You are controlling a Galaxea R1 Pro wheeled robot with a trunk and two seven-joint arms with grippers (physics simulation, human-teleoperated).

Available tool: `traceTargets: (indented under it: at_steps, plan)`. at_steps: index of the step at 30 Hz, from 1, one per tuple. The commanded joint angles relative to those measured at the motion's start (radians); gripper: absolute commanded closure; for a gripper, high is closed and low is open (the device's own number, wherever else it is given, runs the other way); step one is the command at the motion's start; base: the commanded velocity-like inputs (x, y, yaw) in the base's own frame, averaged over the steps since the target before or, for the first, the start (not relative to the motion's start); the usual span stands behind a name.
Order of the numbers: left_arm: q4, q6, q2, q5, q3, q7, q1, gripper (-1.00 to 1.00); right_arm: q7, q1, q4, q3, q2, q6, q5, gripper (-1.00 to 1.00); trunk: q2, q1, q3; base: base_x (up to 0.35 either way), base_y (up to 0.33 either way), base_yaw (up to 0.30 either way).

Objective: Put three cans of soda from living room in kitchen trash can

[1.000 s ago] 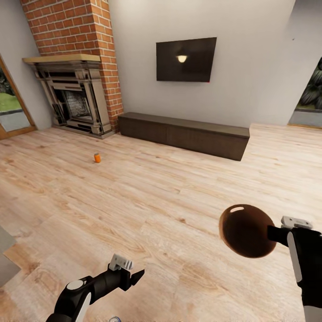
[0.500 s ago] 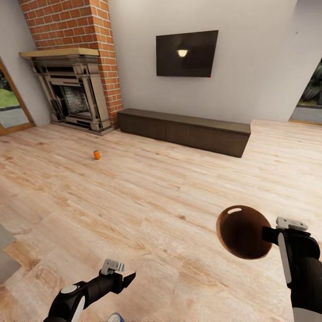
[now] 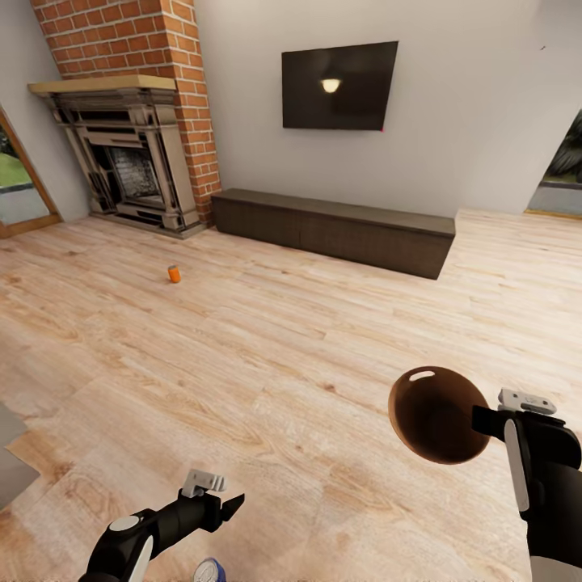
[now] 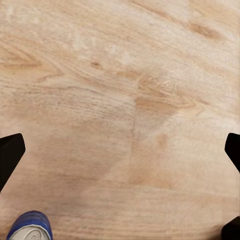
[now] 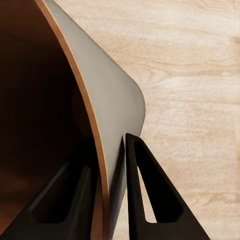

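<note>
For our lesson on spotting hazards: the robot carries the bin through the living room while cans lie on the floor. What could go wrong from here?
1. The right hand pinches only the thin rim of the trash can, held tilted in the air; it might slip or swing.
2. The blue soda can lies close under the open left hand, near the robot; the base might knock it away.
3. The orange soda can sits far off near the fireplace, so a drive is needed.

Home living room: brick fireplace (image 3: pixel 133 121), wall TV (image 3: pixel 339 85).
</note>
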Motion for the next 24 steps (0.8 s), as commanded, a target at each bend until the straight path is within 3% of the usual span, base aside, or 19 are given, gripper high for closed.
traceTargets:
  at_steps: [1,24]
  plan:
    - [0.0,0.0,0.0,0.0,0.0,0.0,0.0,-1.0,0.003,0.0,-0.003,0.0,0.0,0.0,0.007,1.0,0.0,0.0,-0.002,0.0,0.0,0.0]
    - [0.0,0.001,0.002,-0.001,-0.001,0.0,0.0,-1.0,0.004,0.0,-0.02,-0.003,0.0,0.0,0.005,1.0,0.0,0.0,-0.027,0.0,0.0,0.0]
